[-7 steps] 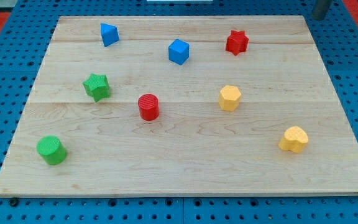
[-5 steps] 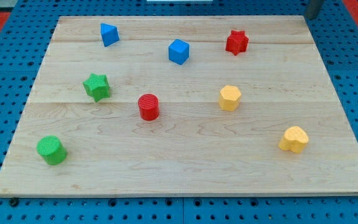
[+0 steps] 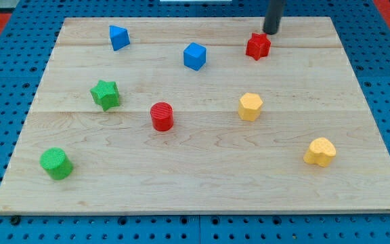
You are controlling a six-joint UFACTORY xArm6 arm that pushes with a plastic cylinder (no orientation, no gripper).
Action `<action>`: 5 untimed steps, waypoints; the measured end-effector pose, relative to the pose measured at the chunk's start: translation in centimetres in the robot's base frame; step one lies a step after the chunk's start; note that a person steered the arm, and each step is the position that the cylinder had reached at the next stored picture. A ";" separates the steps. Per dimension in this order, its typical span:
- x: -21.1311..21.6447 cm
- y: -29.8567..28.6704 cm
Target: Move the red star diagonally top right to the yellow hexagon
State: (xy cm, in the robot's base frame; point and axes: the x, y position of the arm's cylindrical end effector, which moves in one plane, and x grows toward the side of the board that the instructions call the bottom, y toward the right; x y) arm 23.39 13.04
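Observation:
The red star [image 3: 257,46] sits near the top of the wooden board [image 3: 202,183], right of centre. The yellow hexagon [image 3: 250,106] lies below it, about mid-board. My tip [image 3: 271,31] stands just above and to the right of the red star, very close to it; whether they touch I cannot tell.
A blue cube [image 3: 194,56] lies left of the red star, and a blue block [image 3: 118,37] sits at the top left. A green star [image 3: 105,94], a red cylinder [image 3: 161,116], a green cylinder [image 3: 56,163] and a yellow heart-like block [image 3: 320,152] are spread about.
My rod has moved from the view's top right corner leftward and down to just above the red star. No block has moved.

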 end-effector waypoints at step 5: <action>1.5 -0.4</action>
